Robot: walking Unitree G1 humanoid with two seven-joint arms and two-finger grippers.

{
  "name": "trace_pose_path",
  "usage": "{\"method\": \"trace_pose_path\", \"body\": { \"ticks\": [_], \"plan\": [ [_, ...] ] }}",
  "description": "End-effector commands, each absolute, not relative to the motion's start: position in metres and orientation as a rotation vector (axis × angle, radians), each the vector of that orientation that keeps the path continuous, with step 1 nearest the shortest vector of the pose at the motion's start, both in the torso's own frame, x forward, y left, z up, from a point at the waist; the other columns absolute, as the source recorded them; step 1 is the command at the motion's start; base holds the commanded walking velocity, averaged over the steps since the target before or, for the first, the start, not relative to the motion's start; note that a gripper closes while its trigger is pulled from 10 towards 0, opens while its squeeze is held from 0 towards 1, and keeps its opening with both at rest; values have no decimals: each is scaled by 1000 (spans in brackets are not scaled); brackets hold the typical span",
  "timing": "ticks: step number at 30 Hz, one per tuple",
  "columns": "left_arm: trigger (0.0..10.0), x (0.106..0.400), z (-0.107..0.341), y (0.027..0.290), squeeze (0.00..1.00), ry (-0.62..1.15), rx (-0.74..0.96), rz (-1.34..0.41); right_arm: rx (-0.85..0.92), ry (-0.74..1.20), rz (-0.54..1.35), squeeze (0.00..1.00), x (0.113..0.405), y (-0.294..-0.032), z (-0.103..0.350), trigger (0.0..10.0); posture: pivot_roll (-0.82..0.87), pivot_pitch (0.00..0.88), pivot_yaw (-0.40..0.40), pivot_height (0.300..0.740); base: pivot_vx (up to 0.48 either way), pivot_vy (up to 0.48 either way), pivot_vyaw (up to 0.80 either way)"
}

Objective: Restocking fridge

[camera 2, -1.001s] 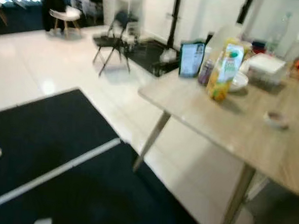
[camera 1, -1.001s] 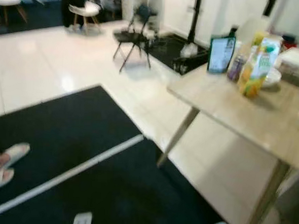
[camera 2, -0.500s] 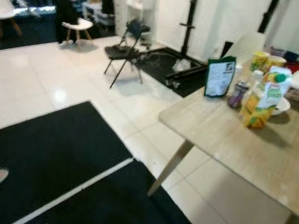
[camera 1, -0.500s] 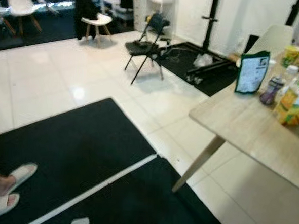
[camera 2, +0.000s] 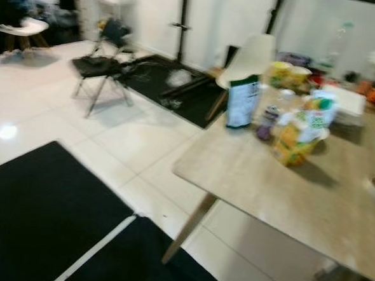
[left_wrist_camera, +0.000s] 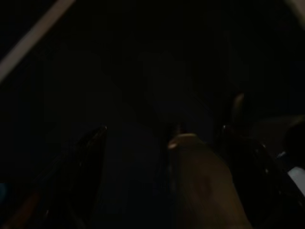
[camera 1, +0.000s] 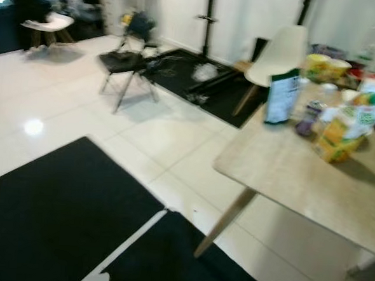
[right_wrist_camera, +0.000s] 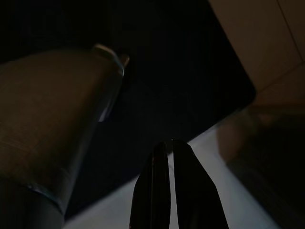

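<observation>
A black floor mat (camera 1: 55, 221) is lying across the white tiles, and a wooden table (camera 2: 280, 184) is standing beside it. On the table's far part a juice carton (camera 2: 299, 136) is sitting near a dark pouch (camera 2: 242, 102) and a small purple can (camera 2: 265, 123) — all blurred. The right gripper (right_wrist_camera: 170, 157) is hanging clenched, fingertips together, above the mat's edge; the left gripper (left_wrist_camera: 162, 143) is hanging in darkness — its fingers spread apart.

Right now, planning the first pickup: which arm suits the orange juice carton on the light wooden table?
Right, probably: the orange juice carton stands on the light wooden table off to the robot's right, nearer that arm.
</observation>
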State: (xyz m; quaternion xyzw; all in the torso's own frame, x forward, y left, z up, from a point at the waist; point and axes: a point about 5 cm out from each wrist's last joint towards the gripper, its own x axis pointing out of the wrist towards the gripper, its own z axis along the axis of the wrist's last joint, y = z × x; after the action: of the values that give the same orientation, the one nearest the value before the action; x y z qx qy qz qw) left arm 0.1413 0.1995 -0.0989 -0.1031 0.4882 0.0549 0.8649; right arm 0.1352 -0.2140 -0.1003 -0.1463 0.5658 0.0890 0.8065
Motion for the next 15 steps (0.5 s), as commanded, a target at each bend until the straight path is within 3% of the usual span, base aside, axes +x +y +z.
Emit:
{"method": "trace_pose_path", "body": {
  "ticks": [1, 15],
  "plan": [
    [10000, 132, -102, 201, 0, 1050, -214, 125, -321, 1180, 198, 0, 145, -210, -97, 10000, -90, 0, 15, 740, 394, 0, -769],
    [10000, 132, -102, 201, 0, 1049, -220, 131, -324, 1180, 193, 0, 146, -216, -96, 10000, -90, 0, 15, 740, 378, 0, -773]
  ]
}}
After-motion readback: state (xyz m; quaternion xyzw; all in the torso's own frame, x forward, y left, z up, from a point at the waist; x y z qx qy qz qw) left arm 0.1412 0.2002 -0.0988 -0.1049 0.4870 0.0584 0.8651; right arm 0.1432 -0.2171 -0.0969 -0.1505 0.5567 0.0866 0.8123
